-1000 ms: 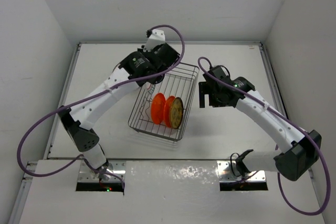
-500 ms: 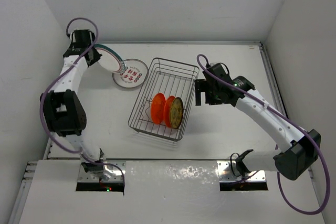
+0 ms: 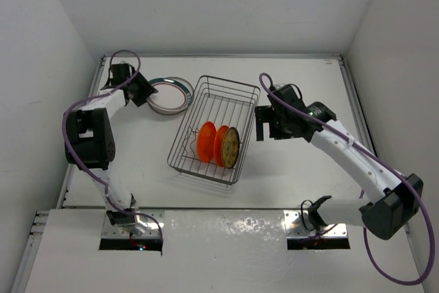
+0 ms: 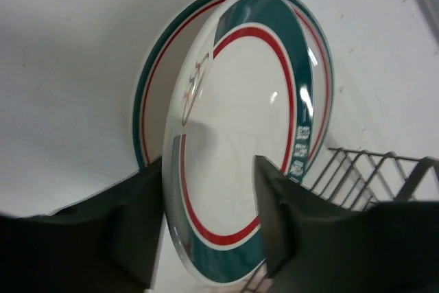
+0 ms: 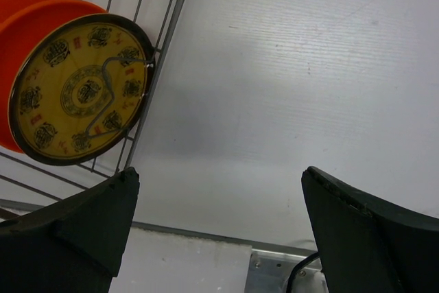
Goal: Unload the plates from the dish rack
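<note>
Five plates, one rack, two grippers. I see two teal-and-red-rimmed plates just left of the rack (image 3: 230,83): the lower plate (image 4: 163,94) lies flat on the table (image 3: 295,183), and the top plate (image 4: 240,121) is tilted over it, left edge raised. The left gripper (image 4: 209,224) is about half closed, with one finger on each face of the top plate's left rim. Three plates stand on edge at the rack's near end, faces pointing right: two orange plates (image 3: 206,142), one yellow plate (image 5: 81,92). The rack's long axis runs near to far. The right gripper (image 3: 263,123) is spread wide, holding nothing, just right of the rack.
</note>
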Robot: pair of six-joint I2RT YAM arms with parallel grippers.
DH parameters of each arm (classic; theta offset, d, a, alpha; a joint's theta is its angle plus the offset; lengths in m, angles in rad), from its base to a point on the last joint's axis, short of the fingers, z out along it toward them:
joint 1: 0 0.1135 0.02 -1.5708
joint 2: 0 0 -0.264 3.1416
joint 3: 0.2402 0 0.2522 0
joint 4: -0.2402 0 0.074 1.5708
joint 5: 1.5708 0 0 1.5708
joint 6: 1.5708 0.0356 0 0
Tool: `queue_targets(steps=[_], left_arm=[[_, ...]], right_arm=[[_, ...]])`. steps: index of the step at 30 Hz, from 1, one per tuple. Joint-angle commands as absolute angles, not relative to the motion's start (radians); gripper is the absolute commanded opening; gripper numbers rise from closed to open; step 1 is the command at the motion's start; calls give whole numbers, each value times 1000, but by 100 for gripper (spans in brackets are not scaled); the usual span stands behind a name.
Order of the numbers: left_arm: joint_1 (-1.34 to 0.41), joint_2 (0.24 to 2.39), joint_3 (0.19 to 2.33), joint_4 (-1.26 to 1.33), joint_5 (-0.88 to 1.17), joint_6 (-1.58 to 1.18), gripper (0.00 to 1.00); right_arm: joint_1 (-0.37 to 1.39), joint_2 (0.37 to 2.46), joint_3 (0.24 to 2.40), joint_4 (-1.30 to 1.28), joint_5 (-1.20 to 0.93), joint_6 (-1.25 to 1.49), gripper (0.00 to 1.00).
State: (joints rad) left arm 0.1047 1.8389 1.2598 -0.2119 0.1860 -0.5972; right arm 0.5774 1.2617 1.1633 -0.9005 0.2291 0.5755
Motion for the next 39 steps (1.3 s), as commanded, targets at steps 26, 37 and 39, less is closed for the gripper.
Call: queue_targets(steps=[26, 37, 39], left_arm=[[-21, 1651, 1244, -577, -135, -522, 100], [-28, 1430, 1281, -646, -12, -462, 100], [-32, 1398, 1261, -663, -12, -453, 100]], right_arm=[[841, 1631, 1430, -830, 368, 1065, 48], [847, 1700, 1370, -746, 364, 1074, 47], [847, 1716, 1361, -738, 364, 1075, 45]])
